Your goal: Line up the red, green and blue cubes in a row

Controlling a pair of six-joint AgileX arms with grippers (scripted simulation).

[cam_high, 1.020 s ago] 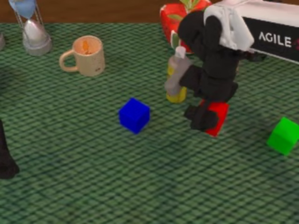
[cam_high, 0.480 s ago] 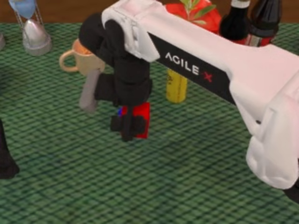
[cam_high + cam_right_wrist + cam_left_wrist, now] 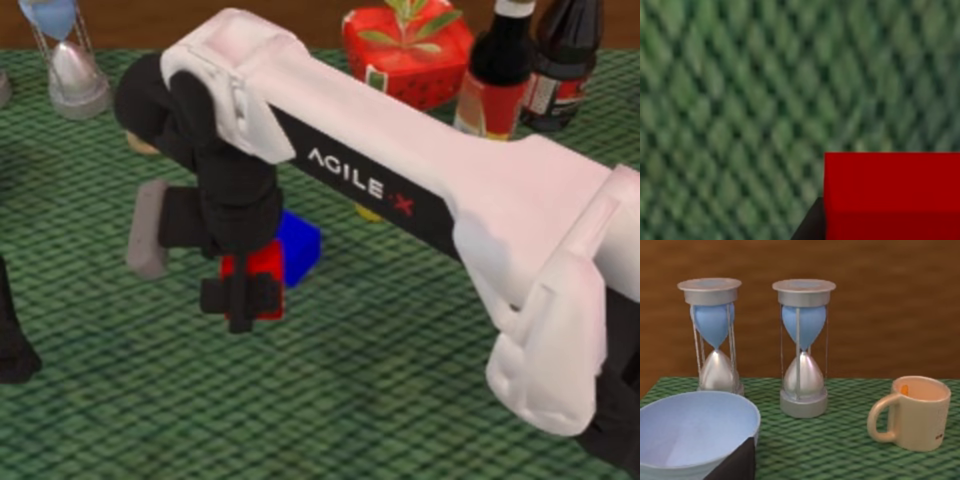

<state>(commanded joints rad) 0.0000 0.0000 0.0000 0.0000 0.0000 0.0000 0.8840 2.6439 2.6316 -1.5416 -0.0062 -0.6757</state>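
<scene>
Two silver-framed hourglasses with blue glass bulbs, one (image 3: 714, 337) and another (image 3: 803, 347), stand apart on the green woven mat (image 3: 840, 450); a cream speckled mug (image 3: 914, 412) sits nearby, with a pale blue bowl (image 3: 692, 432) closest

Bright red cube (image 3: 262, 270), deep blue cube (image 3: 299, 246), green woven-patterned cloth (image 3: 400, 380), cream mug (image 3: 916, 412).

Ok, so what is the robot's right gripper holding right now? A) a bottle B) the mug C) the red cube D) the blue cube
C: in the top view the right gripper is shut on the red cube, just beside the blue cube, and the red cube also fills a corner of the right wrist view. The left arm stays parked at the table's left edge.
</scene>
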